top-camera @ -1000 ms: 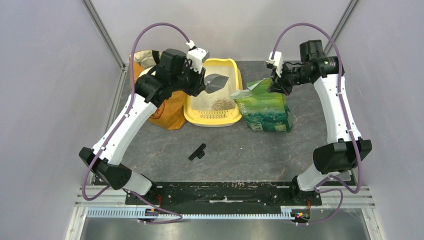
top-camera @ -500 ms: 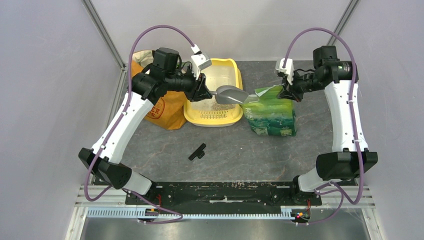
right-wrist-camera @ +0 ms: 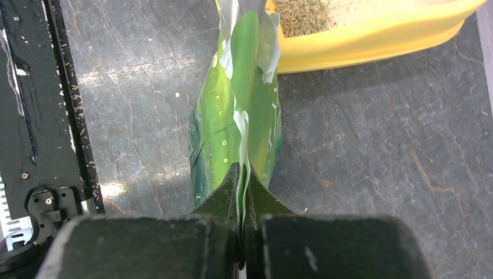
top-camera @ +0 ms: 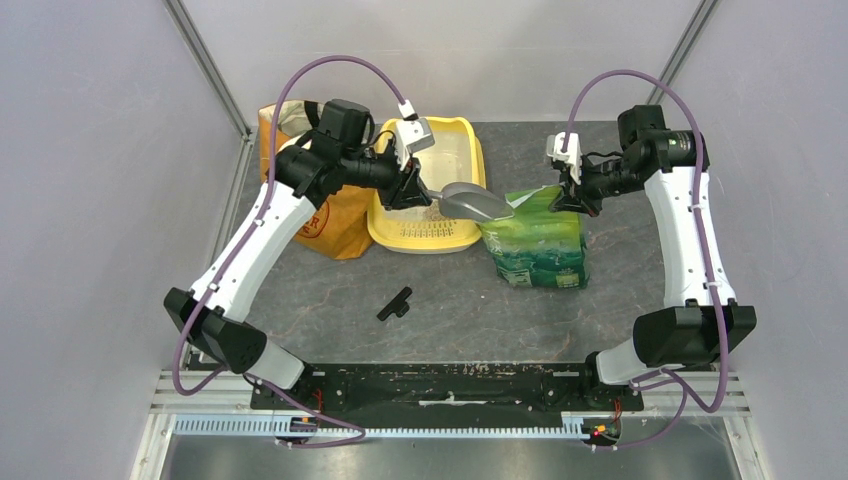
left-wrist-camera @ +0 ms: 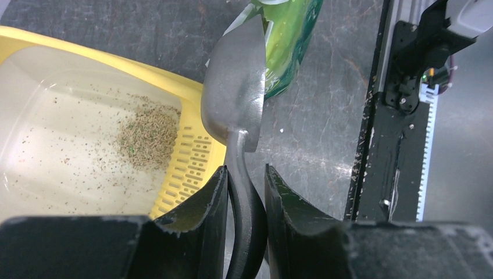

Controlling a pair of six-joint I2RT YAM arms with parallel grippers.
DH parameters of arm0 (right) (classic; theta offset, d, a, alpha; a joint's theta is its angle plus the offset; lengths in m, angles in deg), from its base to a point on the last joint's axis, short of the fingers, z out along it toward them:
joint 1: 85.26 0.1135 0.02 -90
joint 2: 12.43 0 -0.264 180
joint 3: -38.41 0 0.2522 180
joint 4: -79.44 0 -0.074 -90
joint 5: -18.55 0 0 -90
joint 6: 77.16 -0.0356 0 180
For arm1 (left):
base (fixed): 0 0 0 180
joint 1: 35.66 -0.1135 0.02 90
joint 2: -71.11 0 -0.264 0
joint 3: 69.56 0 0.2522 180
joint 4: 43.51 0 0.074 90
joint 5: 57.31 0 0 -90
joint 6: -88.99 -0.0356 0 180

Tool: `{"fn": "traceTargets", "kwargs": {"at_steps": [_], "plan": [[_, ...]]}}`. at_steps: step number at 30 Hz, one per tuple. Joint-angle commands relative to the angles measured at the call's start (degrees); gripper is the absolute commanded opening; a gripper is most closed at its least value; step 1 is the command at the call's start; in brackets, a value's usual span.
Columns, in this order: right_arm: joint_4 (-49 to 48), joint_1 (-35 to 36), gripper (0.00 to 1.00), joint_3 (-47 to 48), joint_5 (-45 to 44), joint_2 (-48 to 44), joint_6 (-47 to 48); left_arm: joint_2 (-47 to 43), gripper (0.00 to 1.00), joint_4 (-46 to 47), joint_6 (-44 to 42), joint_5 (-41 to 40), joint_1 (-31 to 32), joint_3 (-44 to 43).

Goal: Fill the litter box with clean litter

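The yellow litter box (top-camera: 460, 235) (left-wrist-camera: 197, 96) stands at the back centre, and a small heap of grey-brown clean litter (left-wrist-camera: 148, 136) (top-camera: 432, 212) lies near its slotted end. My left gripper (left-wrist-camera: 245, 171) (top-camera: 418, 190) is shut on the dark handle of a grey scoop (left-wrist-camera: 234, 93) (top-camera: 472, 201). The scoop's bowl hangs over the box's right rim, its tip at the mouth of the green foil bag (top-camera: 533, 238) (right-wrist-camera: 232, 125). My right gripper (right-wrist-camera: 242, 168) (top-camera: 562, 200) is shut on the bag's top edge and holds it upright.
An orange paper grocery bag (top-camera: 335, 225) stands left of the litter box, under my left arm. A small black part (top-camera: 395, 303) lies on the grey table in front. The black base rail (top-camera: 450, 385) runs along the near edge.
My left gripper swung the scoop rightwards from over the litter box to the green bag's mouth. My right gripper shifted the bag's top edge slightly, still pinching it.
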Motion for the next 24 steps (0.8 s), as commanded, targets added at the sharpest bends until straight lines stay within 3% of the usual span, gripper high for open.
{"fn": "traceTargets", "kwargs": {"at_steps": [1, 9, 12, 15, 19, 22, 24], "plan": [[-2.5, 1.1, 0.00, 0.3, 3.2, -1.2, 1.4, 1.0, 0.02, 1.0, -5.2, -0.9, 0.3, -1.5], [-4.2, 2.5, 0.00, 2.5, 3.9, -0.8, -0.5, 7.8, 0.02, -3.4, -0.6, -8.1, 6.2, -8.1], [-5.6, 3.1, 0.00, 3.2, 4.0, -0.9, -1.5, 11.8, 0.02, -4.0, 13.0, -18.1, 9.2, -12.4], [-6.2, 3.7, 0.00, 3.7, 3.6, -1.0, -1.5, 15.1, 0.02, -4.2, 27.5, -23.1, 10.1, -16.2], [-5.3, 3.7, 0.00, 4.8, 2.9, -0.7, 0.0, 20.3, 0.02, -8.4, 41.3, -21.5, 10.5, -20.6], [-4.2, 3.8, 0.00, 5.6, 2.3, -0.5, 2.1, 26.9, 0.02, -15.5, 47.2, -20.2, 11.2, -27.0], [-3.3, 3.7, 0.00, 6.5, 2.0, -0.2, 3.1, 28.3, 0.02, -15.9, 50.2, -20.7, 11.4, -26.6]]}}
